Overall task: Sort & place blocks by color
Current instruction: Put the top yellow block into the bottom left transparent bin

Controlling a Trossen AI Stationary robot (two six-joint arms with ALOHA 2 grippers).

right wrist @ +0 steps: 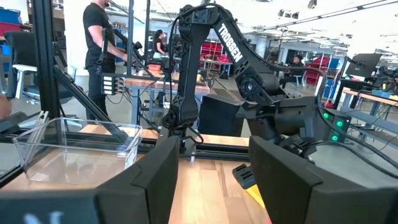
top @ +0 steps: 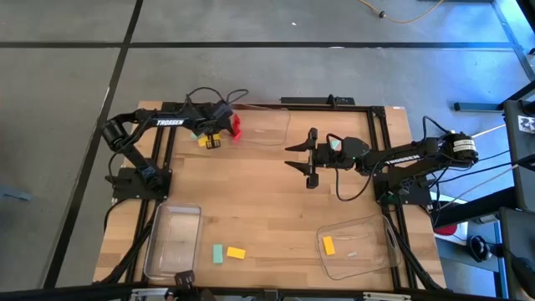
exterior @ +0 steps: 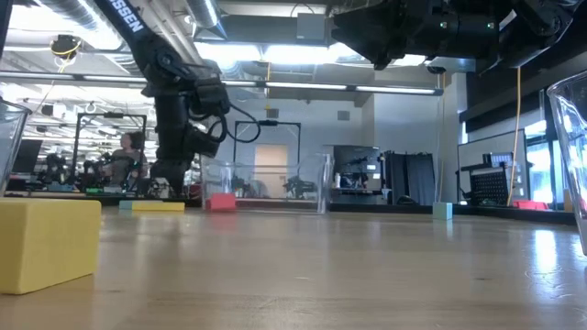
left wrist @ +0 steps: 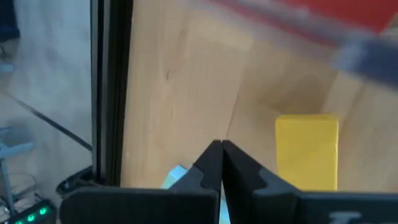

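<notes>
Left tool [top: 219,125] was pinched shut, empty, low at the far edge by a yellow block [top: 209,141], red block [top: 236,127] and teal block [top: 195,134]. Your right tool [top: 304,157] hovered mid-tabletop [top: 259,201], fingers half open, empty. Three clear trays: far [top: 266,127], near-left [top: 173,242], near-right [top: 359,248] holding one yellow block [top: 328,245]. Loose near front: one teal [top: 218,253], one yellow [top: 236,252].

"TROSSEN" in white on left arm [top: 163,122] upper link, high view; same word on right arm [top: 401,157] link. Right wrist view: "TROSSEN" down the left arm's link. Low view shows only part of it.
</notes>
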